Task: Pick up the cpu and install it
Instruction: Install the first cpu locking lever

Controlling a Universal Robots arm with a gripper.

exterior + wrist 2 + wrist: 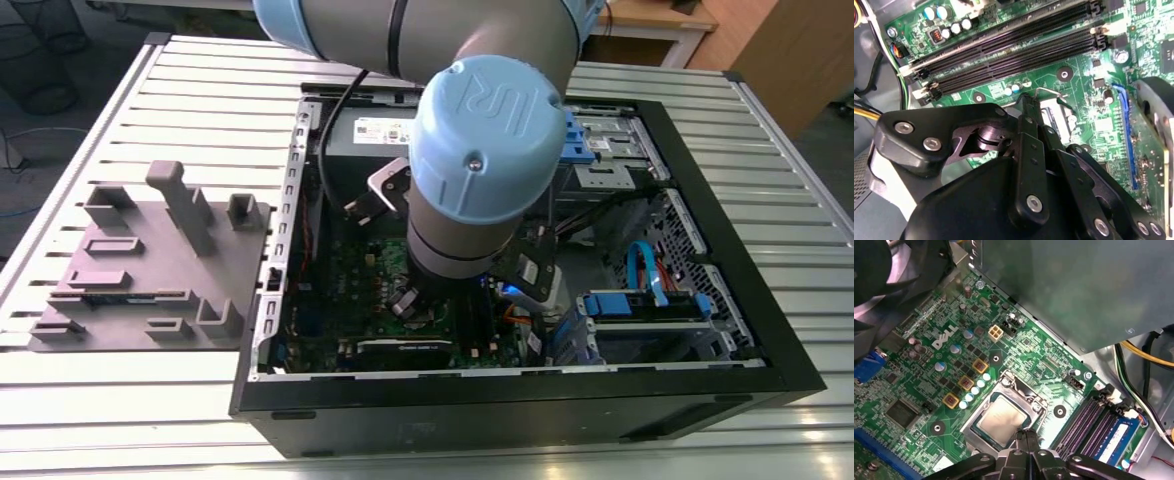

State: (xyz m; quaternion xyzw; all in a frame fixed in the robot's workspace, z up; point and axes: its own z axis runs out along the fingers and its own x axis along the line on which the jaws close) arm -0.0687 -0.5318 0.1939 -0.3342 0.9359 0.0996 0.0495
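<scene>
exterior view: the arm is dropped straight into the open pc case point(747, 330), wrist parked over the motherboard point(354, 275).

second wrist view: the gripper point(1026, 107) is seen with fingers pressed together, tips right at the socket beside the memory slots point(1004, 55).

first wrist view: the cpu point(1002, 419) is already laid in its socket point(1004, 412), nothing is gripped, closed fingertips point(1026, 437) hang at its edge. probably best done with gentle straight-down pressure, so pins aren't bent.

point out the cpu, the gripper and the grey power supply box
cpu point(1002, 420), first wrist view, middle of its silver top
gripper point(1026, 436), first wrist view, at its fingertips
power supply box point(1074, 285), first wrist view, its grey side
</scene>
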